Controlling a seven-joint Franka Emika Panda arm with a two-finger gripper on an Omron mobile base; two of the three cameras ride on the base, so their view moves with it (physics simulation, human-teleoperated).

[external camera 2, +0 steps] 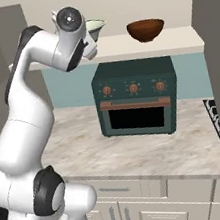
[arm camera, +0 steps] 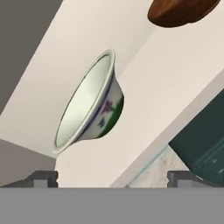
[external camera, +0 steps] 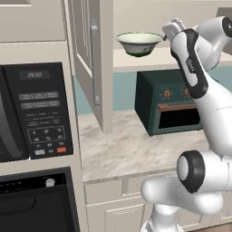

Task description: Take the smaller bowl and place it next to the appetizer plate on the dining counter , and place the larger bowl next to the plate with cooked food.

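Up on the cream shelf above the green toaster oven, the larger bowl is sitting just beside the claw, w/ the arm reaching in from its right. Hand view is showing both fingertips spread wide apart, holding nothing, bowl lying ahead betw. them but not touching. Right base view is showing the smaller bowl further along the same shelf; left base view is showing a microwave & open cabinet door.
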